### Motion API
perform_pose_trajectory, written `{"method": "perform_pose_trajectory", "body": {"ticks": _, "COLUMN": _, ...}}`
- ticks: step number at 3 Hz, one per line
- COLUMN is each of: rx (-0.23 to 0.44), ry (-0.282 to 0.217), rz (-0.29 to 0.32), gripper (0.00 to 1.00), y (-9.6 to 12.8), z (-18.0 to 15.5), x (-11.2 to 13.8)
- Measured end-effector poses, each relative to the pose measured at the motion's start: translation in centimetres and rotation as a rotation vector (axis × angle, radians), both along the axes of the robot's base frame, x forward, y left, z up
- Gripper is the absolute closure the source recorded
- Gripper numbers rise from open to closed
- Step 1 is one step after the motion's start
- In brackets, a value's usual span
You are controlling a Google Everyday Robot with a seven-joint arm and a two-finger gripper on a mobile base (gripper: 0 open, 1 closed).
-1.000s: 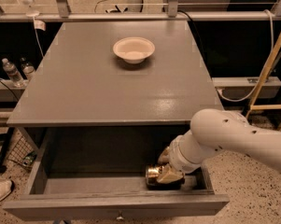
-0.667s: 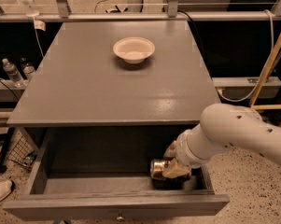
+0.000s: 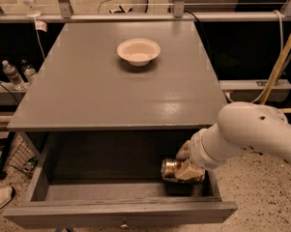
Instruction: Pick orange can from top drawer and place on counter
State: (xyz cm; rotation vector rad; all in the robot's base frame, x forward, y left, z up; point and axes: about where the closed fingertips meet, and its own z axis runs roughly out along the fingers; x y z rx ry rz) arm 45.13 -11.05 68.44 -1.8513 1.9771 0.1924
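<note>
Mottled orange-brown and gold, with a silver end turned to the left, the orange can point(image 3: 170, 168) lies on its side in my gripper point(image 3: 182, 163), inside the right front part of the open top drawer point(image 3: 121, 210). The tan fingers point(image 3: 189, 172) are closed onto the can, one above it and one across its near side, and I see no gap between them and the metal. I cannot tell whether the can touches the drawer floor or hangs just clear of it. The white arm point(image 3: 254, 129) reaches in from the right, over the drawer's right wall. The drawer is pulled out wide, with a small metal knob point(image 3: 123, 223) on its front panel. Above it, the grey counter point(image 3: 111, 95) carries a white bowl point(image 3: 138, 51) toward its far edge, well apart from the can. Two water bottles point(image 3: 12, 74) stand on a low ledge off the counter's left.
</note>
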Motion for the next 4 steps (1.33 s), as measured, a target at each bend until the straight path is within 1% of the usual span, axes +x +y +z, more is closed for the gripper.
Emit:
{"method": "perform_pose_trajectory", "body": {"ticks": 1, "rx": -0.008, "ry": -0.012, "rz": 0.002, "gripper": 1.00, "y": -0.1, "z": 0.6, "x": -0.1}}
{"method": "perform_pose_trajectory", "body": {"ticks": 2, "rx": -0.028, "ry": -0.044, "rz": 0.003, "gripper": 1.00, "y": -0.7, "z": 2.2, "x": -0.3}}
{"method": "perform_pose_trajectory", "body": {"ticks": 4, "rx": -0.112, "ry": -0.115, "rz": -0.041, "gripper": 1.00, "y": -4.3, "z": 6.7, "x": -1.9}}
